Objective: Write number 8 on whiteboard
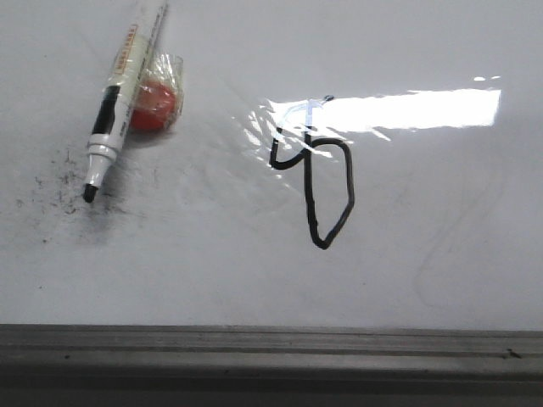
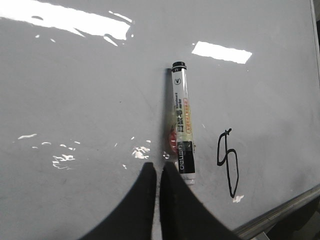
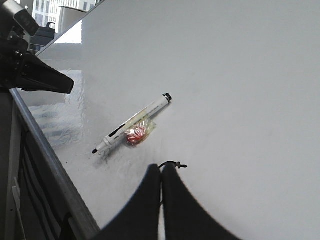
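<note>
The whiteboard (image 1: 170,271) fills the front view. The number 8 (image 1: 316,182) is a thick black line on it, a small hook joined to a narrow pointed loop, right of centre. It also shows in the left wrist view (image 2: 227,162). In the right wrist view only its hook (image 3: 175,164) peeks past the fingers. My left gripper (image 2: 159,167) is shut and empty, above the board beside the marker's tip end. My right gripper (image 3: 161,169) is shut and empty, over the 8. Neither gripper shows in the front view.
A white and black marker (image 1: 123,93) lies uncapped at the board's left, tip toward the rail, with a red lump (image 1: 153,106) taped to it. Grey smudge specks (image 1: 59,182) surround its tip. A grey grooved rail (image 1: 271,348) runs along the near edge. A wrinkled shiny patch (image 1: 263,127) sits by the 8.
</note>
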You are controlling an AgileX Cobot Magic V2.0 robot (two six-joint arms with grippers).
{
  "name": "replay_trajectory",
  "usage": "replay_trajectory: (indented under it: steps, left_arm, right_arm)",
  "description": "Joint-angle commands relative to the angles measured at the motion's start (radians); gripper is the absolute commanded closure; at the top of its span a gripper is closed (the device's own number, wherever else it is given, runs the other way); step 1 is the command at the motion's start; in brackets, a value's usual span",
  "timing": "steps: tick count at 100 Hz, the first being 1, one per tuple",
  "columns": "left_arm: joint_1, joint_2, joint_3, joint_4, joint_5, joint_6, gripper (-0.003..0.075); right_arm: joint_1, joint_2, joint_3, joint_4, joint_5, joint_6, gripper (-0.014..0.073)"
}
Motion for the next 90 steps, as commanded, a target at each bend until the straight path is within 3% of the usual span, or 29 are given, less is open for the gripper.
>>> replay_trajectory:
  steps: [1,36,48,53,65,81,90]
  left_arm:
    - [-0.005,0.006,-0.026,0.014,0.034,0.002,0.0741]
    - [0.001,-0.008,0.019,0.026,0.036,0.002,0.0741]
    - [0.033,-0.048,0.073,0.179,0.056,-0.003,0.0741]
    - [0.068,-0.075,0.093,0.309,0.073,-0.04,0.0741]
    - [0.207,-0.148,0.136,0.691,0.124,-0.28,0.0741]
    - [0.488,-0.236,0.174,1.227,0.297,-0.848,0.0741]
    - [0.622,-0.279,0.197,1.455,0.386,-1.13,0.0741]
  right_arm:
    - [-0.004,0.013,-0.025,0.02,-0.021,-0.004,0.0659]
    - [-0.004,0.013,-0.025,0.02,-0.021,-0.004,0.0659]
    - [-0.004,0.013,-0.025,0.02,-0.021,-0.004,0.0659]
    - [-0.004,0.013,-0.025,0.02,-0.021,-0.004,0.0659]
    - [-0.004,0.013,-0.025,0.02,-0.021,-0.004,0.0659]
    - [-0.004,0.013,-0.025,0.02,-0.021,-0.004,0.0659]
    - [-0.004,0.013,-0.025,0.02,-0.021,-0.004,0.0659]
